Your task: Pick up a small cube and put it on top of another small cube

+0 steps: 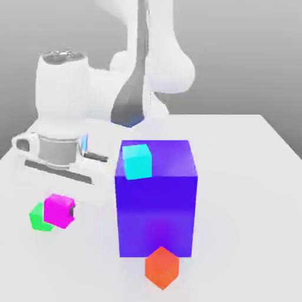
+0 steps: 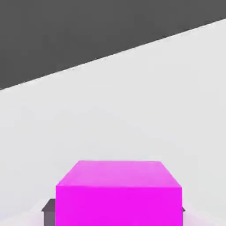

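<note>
The small magenta cube (image 1: pixel 58 210) hangs low over the table at the exterior view's left, with my gripper (image 1: pixel 59 211) shut on it. A dark fingertip (image 1: pixel 72 207) shows on its right face. Half hidden behind and just below it sits the small green cube (image 1: pixel 36 217); whether the two touch I cannot tell. In the hand view the magenta cube (image 2: pixel 118 192) sits between my two dark fingers (image 2: pixel 47 208), with white table beyond it.
A big blue-purple block (image 1: pixel 156 209) stands right of the cubes, with a small cyan cube (image 1: pixel 137 160) on its top. A small orange-red cube (image 1: pixel 161 267) lies in front of the block. The white table (image 1: pixel 248 194) stretches to the exterior view's right.
</note>
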You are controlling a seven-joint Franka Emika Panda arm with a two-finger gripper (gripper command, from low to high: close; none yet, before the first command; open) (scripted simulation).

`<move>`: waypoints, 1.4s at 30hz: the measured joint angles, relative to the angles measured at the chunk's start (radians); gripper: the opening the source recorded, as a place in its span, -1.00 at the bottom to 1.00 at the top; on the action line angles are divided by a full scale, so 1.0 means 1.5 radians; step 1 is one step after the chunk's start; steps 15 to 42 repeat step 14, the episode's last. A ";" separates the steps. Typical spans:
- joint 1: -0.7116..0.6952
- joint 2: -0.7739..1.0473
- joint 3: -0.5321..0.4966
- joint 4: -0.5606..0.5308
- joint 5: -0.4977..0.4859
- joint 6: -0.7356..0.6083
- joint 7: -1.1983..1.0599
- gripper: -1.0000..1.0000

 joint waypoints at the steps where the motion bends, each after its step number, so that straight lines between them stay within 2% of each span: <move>1: -0.020 -0.007 -0.016 -0.009 0.011 -0.006 -0.003 -1.00; 5: -0.066 -0.014 -0.073 -0.045 0.054 -0.021 -0.022 -1.00; 11: -0.076 0.114 -0.062 -0.045 0.110 0.097 -0.060 -1.00; 12: -0.079 0.127 -0.058 -0.044 0.117 0.109 -0.065 1.00; 42: -0.079 0.127 -0.058 -0.044 0.117 0.109 -0.065 1.00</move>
